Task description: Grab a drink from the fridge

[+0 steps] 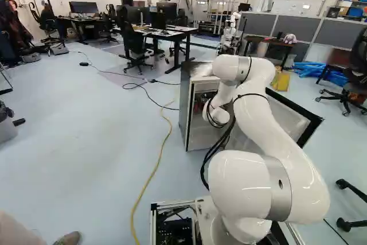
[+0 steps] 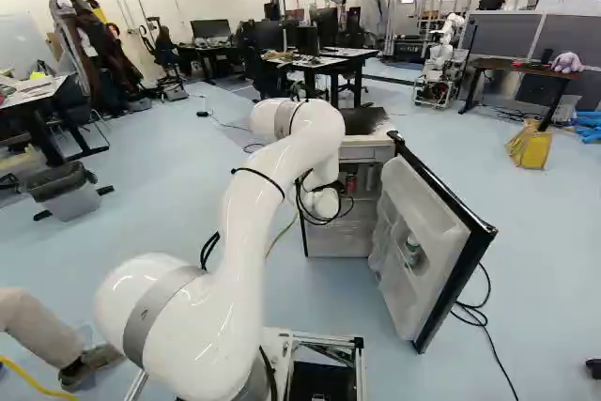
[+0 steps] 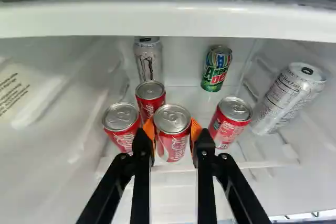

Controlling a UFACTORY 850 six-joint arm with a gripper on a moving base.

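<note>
Orange-padded black fingers [image 3: 196, 129] are standing partly open, gripping a red, silver-topped metal can [image 3: 172, 144] inside the white-lined fridge [image 1: 184, 104]. A shallow pinch could be letting it slip; a skewed lift could be toppling the similar red can [image 3: 121, 125] crowding one finger.

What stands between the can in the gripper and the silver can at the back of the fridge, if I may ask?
One red can stands between the gripped can and the silver can, as the wrist view shows.
</note>
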